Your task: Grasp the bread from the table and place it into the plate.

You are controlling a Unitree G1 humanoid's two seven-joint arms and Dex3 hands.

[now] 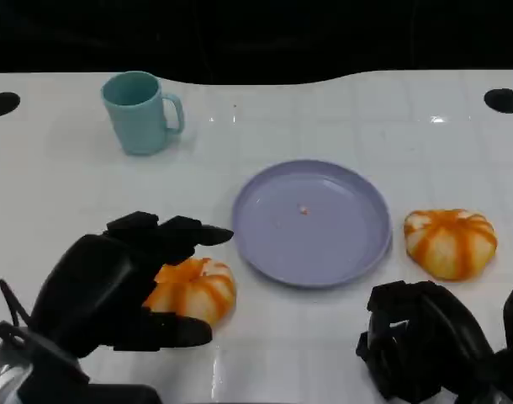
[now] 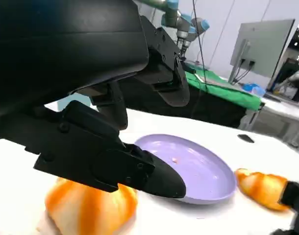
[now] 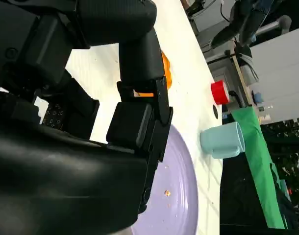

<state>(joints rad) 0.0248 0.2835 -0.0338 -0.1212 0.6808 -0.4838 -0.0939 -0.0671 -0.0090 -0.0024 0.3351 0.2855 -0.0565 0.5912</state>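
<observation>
Two round orange-and-white bread rolls lie on the white table. One roll [image 1: 196, 290] [image 2: 90, 208] lies left of the lilac plate [image 1: 357, 252] [image 2: 213, 178] [image 3: 181, 205]. My left hand [image 1: 126, 282] [image 2: 90, 98] hovers above it, with the fingers and thumb apart, not closed on it. The other roll [image 1: 451, 242] [image 2: 262, 188] lies right of the plate. My right hand [image 1: 420, 345] [image 3: 90, 122] is near the front edge, below that roll, with its fingers curled in on nothing. The plate holds only a crumb.
A teal mug [image 1: 141, 112] [image 3: 223, 139] stands at the back left, well away from the plate. Round black holes [image 1: 503, 100] mark the table's far corners. A small red object [image 3: 219, 92] sits beyond the table's left end.
</observation>
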